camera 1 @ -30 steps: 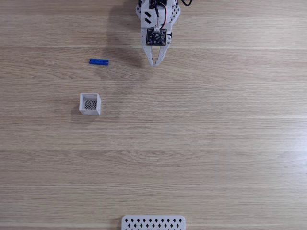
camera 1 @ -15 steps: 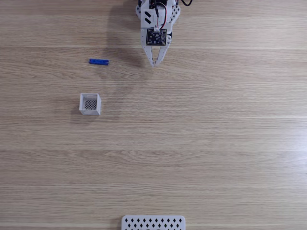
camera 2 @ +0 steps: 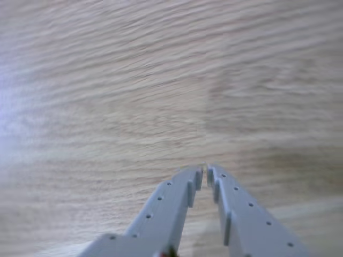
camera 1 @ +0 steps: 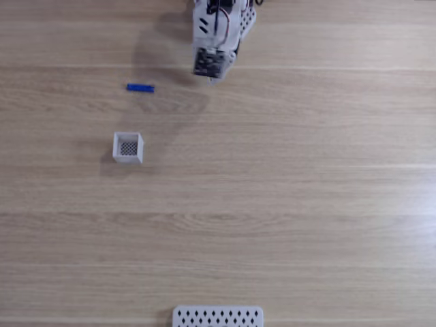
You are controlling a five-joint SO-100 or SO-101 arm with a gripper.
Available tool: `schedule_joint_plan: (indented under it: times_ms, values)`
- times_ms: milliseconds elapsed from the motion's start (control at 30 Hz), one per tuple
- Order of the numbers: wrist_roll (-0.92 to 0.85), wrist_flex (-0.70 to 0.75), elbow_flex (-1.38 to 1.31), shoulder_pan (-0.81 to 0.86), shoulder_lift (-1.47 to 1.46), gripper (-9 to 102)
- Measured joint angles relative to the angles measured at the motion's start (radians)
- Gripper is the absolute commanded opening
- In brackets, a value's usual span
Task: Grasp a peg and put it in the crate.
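On the pale wood-grain counter (camera 1: 306, 204), the fixed view shows the small, thin, bright blue rectangular peg (camera 1: 139, 88) lying flat and crosswise in the upper left part of the picture, with nothing touching it. Below it, and clearly apart from it, stands the small white square open-top crate (camera 1: 128, 148) with a dark mesh-patterned bottom; nothing lies inside it. The white two-finger gripper (camera 1: 212, 77) hangs from the top edge of that view, to the right of the peg and well apart from it, its body blurred and leaning a little toward the left; a dark square part sits on its face and its shadow falls across the counter toward the peg. In the other view the gripper (camera 2: 206, 172) enters from the bottom edge, its two pale grey perforated fingers (camera 2: 167, 206) running up to meet at their tips over bare wood. The jaws stand together, with only a hairline slit between the tips, and they hold nothing. At the bottom edge of the fixed view, far from peg and crate, lies a wider flat white panel with diamond-shaped holes (camera 1: 217, 317), partly cut off by the frame.
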Motion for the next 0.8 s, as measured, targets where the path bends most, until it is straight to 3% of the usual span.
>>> schedule_joint_plan:
  times_ms: [433,567,800]
  values:
    - [0.595,-0.009,-0.801,0.48,-1.005,-1]
    - [0.647,-0.012,-0.991,0.589,-1.197,-1]
    - [0.66,-0.012,-1.081,0.641,-1.239,1]
